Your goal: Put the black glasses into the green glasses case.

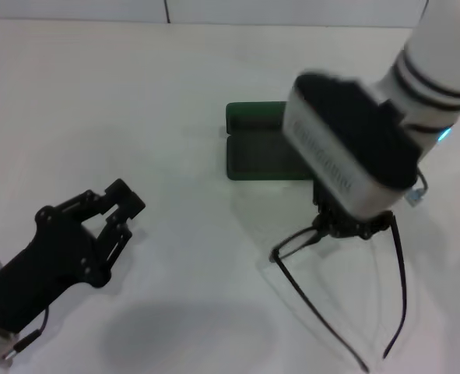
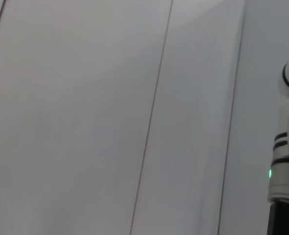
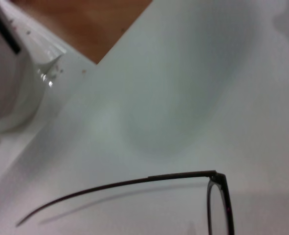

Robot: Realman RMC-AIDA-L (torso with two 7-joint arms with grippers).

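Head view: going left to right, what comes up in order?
Left gripper → green glasses case → right gripper, down at the front of the black glasses, whose arms trail toward the camera.

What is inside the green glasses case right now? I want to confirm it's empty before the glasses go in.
The green glasses case lies open; the visible part of its interior looks empty. The right gripper, at the black glasses in front of it, hides the case's right portion.
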